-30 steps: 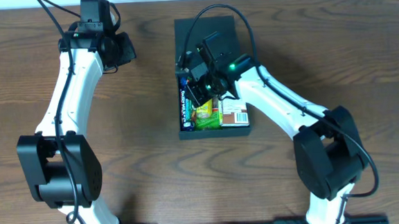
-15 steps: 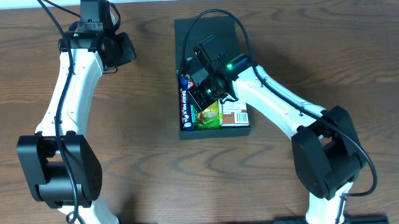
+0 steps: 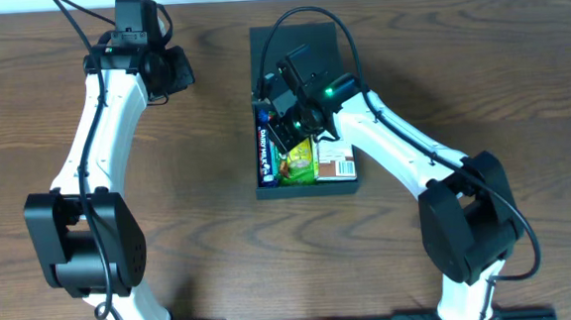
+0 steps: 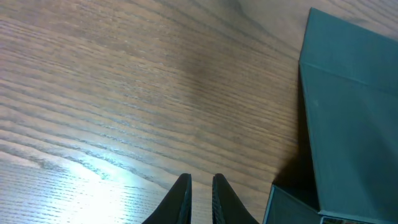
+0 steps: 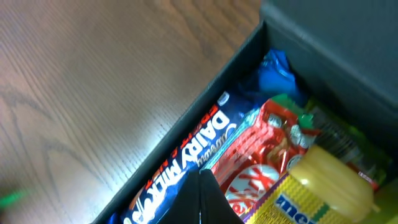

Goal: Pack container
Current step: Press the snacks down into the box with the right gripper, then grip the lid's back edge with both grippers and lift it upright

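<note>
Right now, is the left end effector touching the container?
Apart. The left wrist view shows the left end effector over bare table, with a strip of wood between its fingertips and the container to the side.

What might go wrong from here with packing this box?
The right pincer hangs low over the Dairy Milk bar and KitKat; pushing down may crush them. Snacks look piled in the container, so the lid might not close flat.
</note>
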Robot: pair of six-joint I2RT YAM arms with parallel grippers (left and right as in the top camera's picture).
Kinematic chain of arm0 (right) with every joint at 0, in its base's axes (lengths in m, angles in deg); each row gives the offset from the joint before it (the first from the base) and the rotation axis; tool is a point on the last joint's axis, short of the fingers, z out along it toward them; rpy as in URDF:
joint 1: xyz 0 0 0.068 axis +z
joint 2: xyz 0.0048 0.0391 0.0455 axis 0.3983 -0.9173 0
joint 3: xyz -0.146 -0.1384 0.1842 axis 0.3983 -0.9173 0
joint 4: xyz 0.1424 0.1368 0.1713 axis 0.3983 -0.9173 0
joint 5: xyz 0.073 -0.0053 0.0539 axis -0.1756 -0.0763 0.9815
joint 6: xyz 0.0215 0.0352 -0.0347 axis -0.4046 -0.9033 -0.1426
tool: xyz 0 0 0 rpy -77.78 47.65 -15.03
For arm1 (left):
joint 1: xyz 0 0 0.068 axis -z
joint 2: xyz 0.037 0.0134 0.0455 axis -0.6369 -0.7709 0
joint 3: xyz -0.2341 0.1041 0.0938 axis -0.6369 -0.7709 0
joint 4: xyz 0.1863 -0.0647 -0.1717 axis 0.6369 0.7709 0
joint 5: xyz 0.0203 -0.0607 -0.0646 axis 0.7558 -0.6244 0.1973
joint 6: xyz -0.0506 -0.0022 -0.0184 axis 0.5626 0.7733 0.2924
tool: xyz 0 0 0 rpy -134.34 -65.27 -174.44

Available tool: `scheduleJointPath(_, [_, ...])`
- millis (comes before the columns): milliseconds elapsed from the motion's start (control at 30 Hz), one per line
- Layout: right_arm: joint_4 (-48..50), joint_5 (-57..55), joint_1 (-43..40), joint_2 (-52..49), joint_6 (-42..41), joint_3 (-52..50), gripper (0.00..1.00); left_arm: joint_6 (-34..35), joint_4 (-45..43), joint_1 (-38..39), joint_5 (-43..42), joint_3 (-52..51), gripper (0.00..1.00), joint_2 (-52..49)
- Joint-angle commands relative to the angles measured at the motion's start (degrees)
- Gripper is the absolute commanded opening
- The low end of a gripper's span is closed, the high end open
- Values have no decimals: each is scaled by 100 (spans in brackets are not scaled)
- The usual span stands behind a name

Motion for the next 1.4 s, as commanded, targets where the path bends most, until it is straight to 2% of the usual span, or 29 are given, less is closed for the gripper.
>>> scheduleJointPath(0, [61,-166,-79,-68,9,129,2,-39,26,7,24,79,14,-22])
scheduleJointPath(133, [83,-529,-81,-120,0,127,2,-39,22,9,24,79,14,-22])
scheduleJointPath(633, [247,-654,-98,-463,-142,131,2,-39,17,9,24,79,14,-24])
scheduleJointPath(833, [-35,-629,-212,-240,-387,737,1,-39,-55,7,24,79,17,-24])
scheduleJointPath(867, [-59,-634,-273,-144,-387,846,1,-39,-81,7,26,79,15,-24])
scheduleJointPath(900, [-52,-636,-337,-70,-387,909,2,-42,-116,7,26,79,7,-24])
scheduleJointPath(1067, [-133,-866,-1056,111,-688,911,2,33,-269,17,-57,79,6,-186])
scheduleJointPath(1200, [116,-498,-1932,37,-903,605,2,116,-597,74,-1189,79,5,-647])
scheduleJointPath(1367, [887,463,-2791,-153,-914,295,1,1305,-1652,330,-1705,79,5,-1257])
